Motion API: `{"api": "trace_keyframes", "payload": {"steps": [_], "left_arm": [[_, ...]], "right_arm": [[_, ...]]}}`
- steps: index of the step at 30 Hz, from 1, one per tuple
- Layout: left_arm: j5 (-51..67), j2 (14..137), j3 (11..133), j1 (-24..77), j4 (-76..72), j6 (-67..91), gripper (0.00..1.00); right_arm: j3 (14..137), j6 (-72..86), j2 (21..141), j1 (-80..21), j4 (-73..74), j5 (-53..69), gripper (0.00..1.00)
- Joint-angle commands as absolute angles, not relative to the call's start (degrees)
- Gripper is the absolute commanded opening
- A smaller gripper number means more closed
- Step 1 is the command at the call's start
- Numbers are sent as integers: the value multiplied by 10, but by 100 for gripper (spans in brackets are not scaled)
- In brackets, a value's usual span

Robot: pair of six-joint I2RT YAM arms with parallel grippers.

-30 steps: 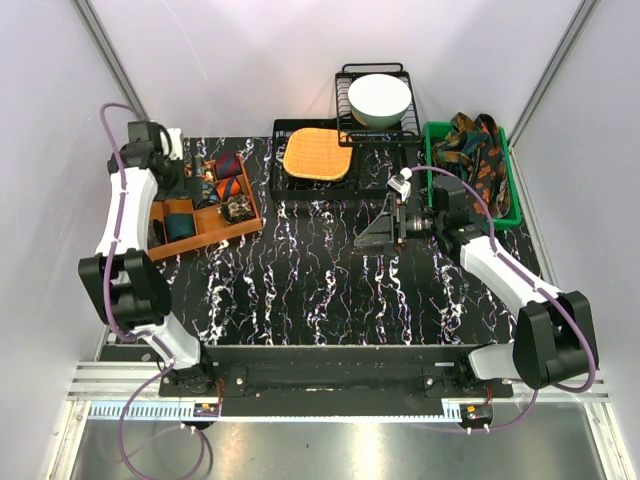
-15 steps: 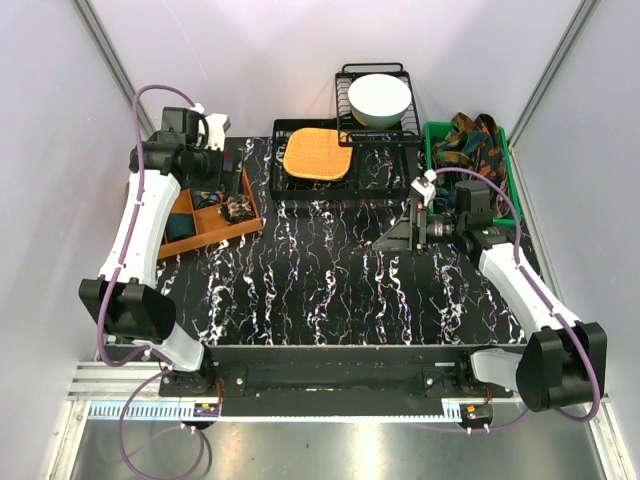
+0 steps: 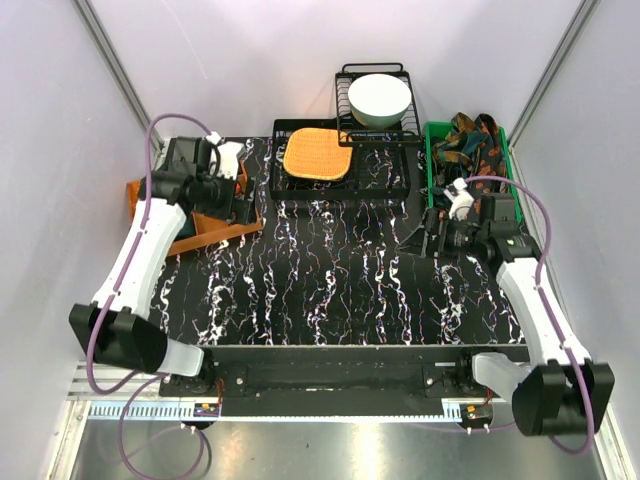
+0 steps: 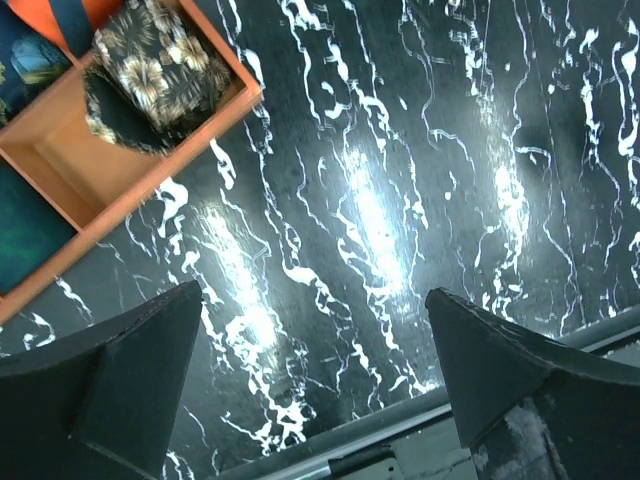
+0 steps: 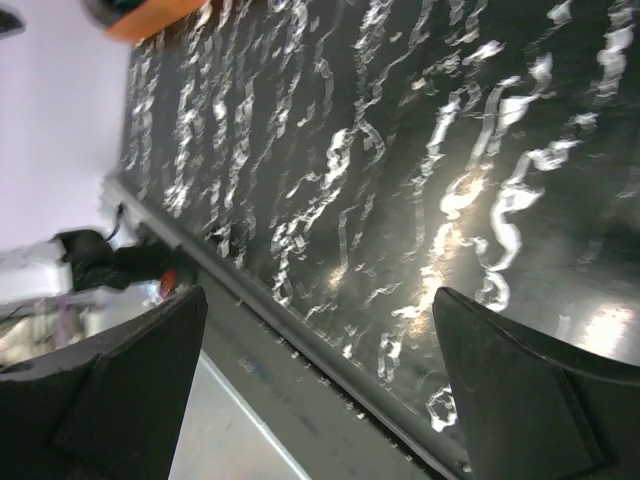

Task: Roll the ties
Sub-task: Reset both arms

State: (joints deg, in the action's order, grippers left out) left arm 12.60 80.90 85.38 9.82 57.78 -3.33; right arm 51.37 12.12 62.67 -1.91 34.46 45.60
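Loose navy-and-orange patterned fabric ties (image 3: 468,148) are heaped in the green plastic bin (image 3: 429,150) at the right rear of the black marbled tabletop (image 3: 330,290). A rolled floral tie (image 4: 150,60) is seen in the orange wooden tray (image 4: 70,165). The left claw (image 4: 310,300) and the right claw (image 5: 320,300) are spread wide apart, empty.

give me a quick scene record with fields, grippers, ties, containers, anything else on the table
left gripper: open, empty, above the table beside the wooden tray
right gripper: open, empty, above bare table near the green bin
in wooden tray: floral-patterned roll in a corner compartment; dark teal tie in another
unrolled ties: heaped in green bin
other: orange woven mat on black wire tray; white bowl in wire rack
task state: bin ties not yet rolled
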Motion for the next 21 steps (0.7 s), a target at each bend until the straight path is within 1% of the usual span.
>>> {"api": "trace_keyframes", "payload": {"steps": [1, 2, 6, 9, 13, 21], "left_arm": [[156, 746, 793, 100, 520, -27, 99], [156, 726, 776, 101, 512, -26, 99], [149, 679, 681, 104, 479, -22, 99], [146, 646, 638, 104, 475, -21, 99], [148, 613, 602, 104, 474, -19, 99], [135, 589, 587, 104, 473, -21, 99]], "right_arm": [[526, 94, 578, -3, 367, 381, 100], [524, 95, 573, 16, 367, 379, 100], [514, 99, 554, 34, 363, 376, 100], [488, 105, 533, 45, 352, 378, 100], [459, 109, 491, 48, 339, 380, 100], [452, 112, 477, 54, 338, 383, 100]]}}
